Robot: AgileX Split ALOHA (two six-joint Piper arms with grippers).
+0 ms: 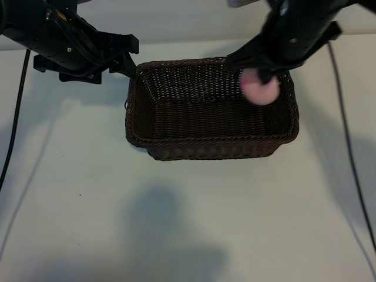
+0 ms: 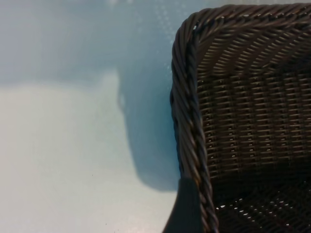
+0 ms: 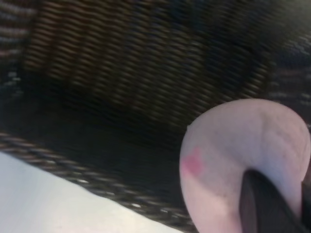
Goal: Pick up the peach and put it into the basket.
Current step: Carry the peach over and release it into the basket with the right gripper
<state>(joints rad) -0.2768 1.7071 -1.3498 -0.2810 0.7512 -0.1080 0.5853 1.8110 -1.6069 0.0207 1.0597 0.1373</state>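
The dark-brown woven basket [image 1: 205, 142] stands in the middle of the white table. My right gripper [image 1: 259, 75] is shut on the pale-pink peach [image 1: 261, 88] and holds it in the air over the basket's right end, just inside the rim. In the right wrist view the peach [image 3: 238, 150] fills the near corner, with a dark finger [image 3: 262, 206] pressed against it and the basket's wall [image 3: 121, 63] behind. My left gripper [image 1: 130, 59] is open at the basket's back left corner; one finger [image 2: 187, 211] lies against the outside of the braided rim [image 2: 187, 102].
A black cable runs along the table at the far left, and another cable [image 1: 346, 135] runs at the far right. White table surface [image 1: 188, 223] stretches in front of the basket.
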